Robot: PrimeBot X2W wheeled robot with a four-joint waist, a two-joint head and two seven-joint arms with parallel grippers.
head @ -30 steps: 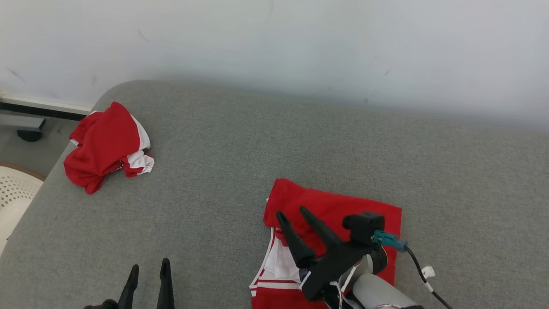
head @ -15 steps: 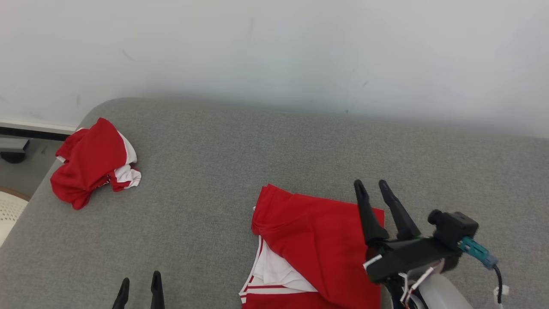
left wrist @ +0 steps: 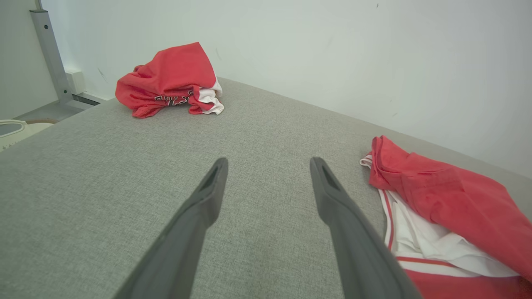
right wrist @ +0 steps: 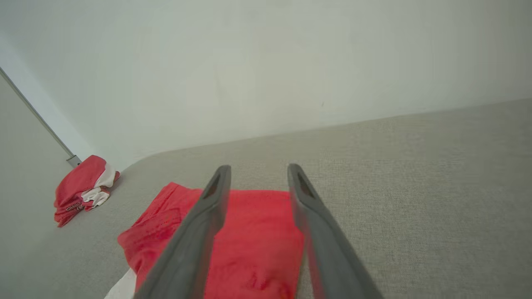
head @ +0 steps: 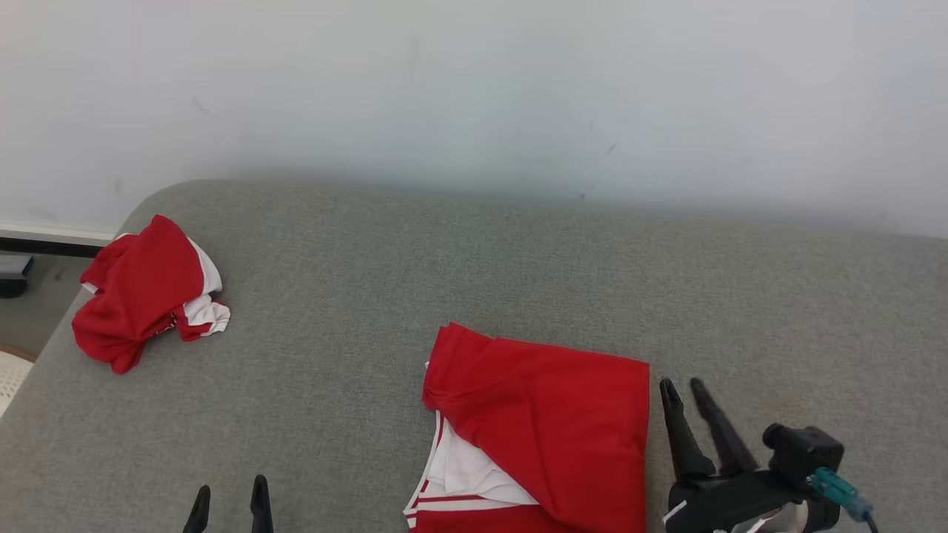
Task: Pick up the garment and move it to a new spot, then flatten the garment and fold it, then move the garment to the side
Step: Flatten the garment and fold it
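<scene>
The garment is red with white trim and lies folded flat on the grey surface at the bottom centre. It shows to the right in the left wrist view and under the fingers in the right wrist view. My right gripper hovers just right of its right edge, open and holding nothing. Well to the garment's left, near the bottom edge, my left gripper is wide open over bare fabric.
A second red and white garment lies crumpled near the surface's far left corner. A pale wall runs behind the surface. Floor and a white perforated object sit past the left edge.
The camera has shifted. My right gripper has gone from above the folded garment to its right side and lower in view, with nothing in it. The garment stays folded.
</scene>
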